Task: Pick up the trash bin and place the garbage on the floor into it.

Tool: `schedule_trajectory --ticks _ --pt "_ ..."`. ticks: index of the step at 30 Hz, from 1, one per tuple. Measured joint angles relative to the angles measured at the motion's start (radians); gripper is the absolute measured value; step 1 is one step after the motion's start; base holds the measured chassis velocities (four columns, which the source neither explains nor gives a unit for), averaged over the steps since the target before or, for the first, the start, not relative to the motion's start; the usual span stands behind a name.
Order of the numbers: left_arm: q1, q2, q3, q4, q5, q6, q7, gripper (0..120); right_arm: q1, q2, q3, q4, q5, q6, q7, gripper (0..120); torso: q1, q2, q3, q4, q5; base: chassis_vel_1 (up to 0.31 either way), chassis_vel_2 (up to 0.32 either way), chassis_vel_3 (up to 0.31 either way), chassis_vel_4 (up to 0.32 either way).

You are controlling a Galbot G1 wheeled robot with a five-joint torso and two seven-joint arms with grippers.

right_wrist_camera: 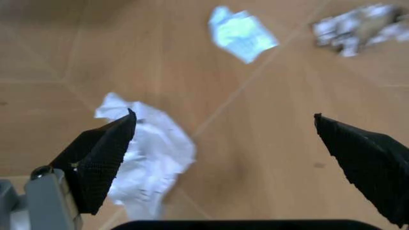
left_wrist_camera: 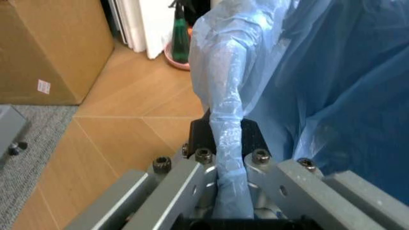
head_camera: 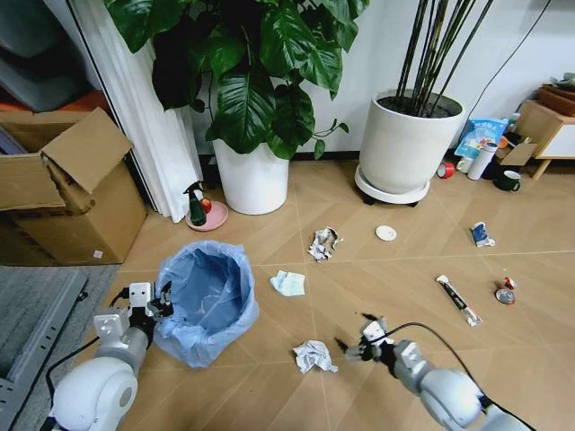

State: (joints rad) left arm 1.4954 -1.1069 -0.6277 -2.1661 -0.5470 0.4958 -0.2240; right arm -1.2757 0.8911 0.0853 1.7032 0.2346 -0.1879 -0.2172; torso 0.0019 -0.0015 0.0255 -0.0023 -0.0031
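The left hand [head_camera: 154,303] is clenched on the rim of the trash bin [head_camera: 205,301], pinching the crinkly light blue bag [left_wrist_camera: 228,143] between its fingers, with the bin at the robot's front left on the floor [head_camera: 395,269]. The right hand [head_camera: 356,343] hangs spread wide just beside a crumpled white paper [head_camera: 313,356] bearing faint print too small to read. Farther off lie a pale folded wrapper [head_camera: 288,283], another crumpled wrapper [head_camera: 322,242], a white round lid [head_camera: 386,233], a white tube [head_camera: 458,300], a blue packet [head_camera: 482,234] and a red-silver can [head_camera: 506,292].

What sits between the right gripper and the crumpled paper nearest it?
Nothing visible. The right gripper is open just beside the crumpled paper, with bare floor between them. The left gripper is shut on the trash bin rim, on the far side from that paper.
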Motion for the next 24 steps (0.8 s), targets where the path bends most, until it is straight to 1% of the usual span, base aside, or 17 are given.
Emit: schedule_trajectory --ticks 1,2,3,5,6,9,15,17,18,21,24 --pt "0.003 0.0 -0.004 -0.005 -0.001 0.0 -0.001 0 0.027 0.002 -0.027 -0.018 0.014 -0.011 -0.008 100 0.0 0.0 0.0 0.0002 0.0 0.0 0.0 0.0 0.0" --pt "0.003 0.0 -0.004 -0.005 -0.001 0.0 -0.001 0 0.027 0.002 -0.027 -0.018 0.014 -0.011 -0.008 100 0.0 0.0 0.0 0.0002 0.0 0.0 0.0 0.0 0.0" --pt "0.009 0.0 -0.011 -0.011 -0.001 -0.001 -0.004 0 0.082 0.013 -0.079 -0.058 0.053 -0.042 -0.018 100 0.0 0.0 0.0 0.0 0.0001 0.0 0.0 0.0 0.0" --pt "0.018 -0.001 -0.017 -0.017 0.001 -0.004 -0.004 0 0.142 0.035 -0.134 -0.114 0.093 -0.07 -0.024 100 0.0 0.0 0.0 0.0001 -0.0001 0.0 0.0 0.0 0.0" --pt "0.018 -0.001 -0.017 -0.017 0.001 -0.004 -0.004 0 0.142 0.035 -0.134 -0.114 0.093 -0.07 -0.024 100 0.0 0.0 0.0 0.0001 -0.0001 0.0 0.0 0.0 0.0" --pt "0.033 -0.001 -0.025 -0.033 0.002 -0.003 -0.004 0 0.2 0.073 -0.184 -0.19 0.116 -0.115 -0.041 100 0.0 0.0 0.0 0.0002 0.0 0.0 0.0 0.0 0.0" --pt "0.043 -0.003 -0.027 -0.04 0.002 -0.001 -0.004 0 0.223 0.107 -0.213 -0.241 0.13 -0.134 -0.046 100 0.0 0.0 0.0 -0.0001 -0.0002 0.0 0.0 0.0 0.0" --pt "0.046 -0.006 -0.027 -0.043 0.005 -0.001 -0.005 0 0.241 0.141 -0.227 -0.279 0.129 -0.131 -0.045 100 0.0 0.0 0.0 -0.0001 0.0 0.0 0.0 0.0 0.0" --pt "0.046 -0.006 -0.027 -0.043 0.005 -0.001 -0.005 0 0.241 0.141 -0.227 -0.279 0.129 -0.131 -0.045 100 0.0 0.0 0.0 -0.0001 0.0 0.0 0.0 0.0 0.0" --pt "0.05 -0.006 -0.027 -0.051 0.006 0.0 -0.006 0 0.263 0.185 -0.242 -0.332 0.112 -0.112 -0.039 100 0.0 0.0 0.0 0.0001 0.0001 0.0 0.0 0.0 0.0" --pt "0.051 -0.006 -0.029 -0.056 0.006 0.0 -0.007 0 0.271 0.206 -0.244 -0.355 0.107 -0.109 -0.036 100 0.0 0.0 0.0 0.0 -0.0001 0.0 0.0 0.0 0.0"
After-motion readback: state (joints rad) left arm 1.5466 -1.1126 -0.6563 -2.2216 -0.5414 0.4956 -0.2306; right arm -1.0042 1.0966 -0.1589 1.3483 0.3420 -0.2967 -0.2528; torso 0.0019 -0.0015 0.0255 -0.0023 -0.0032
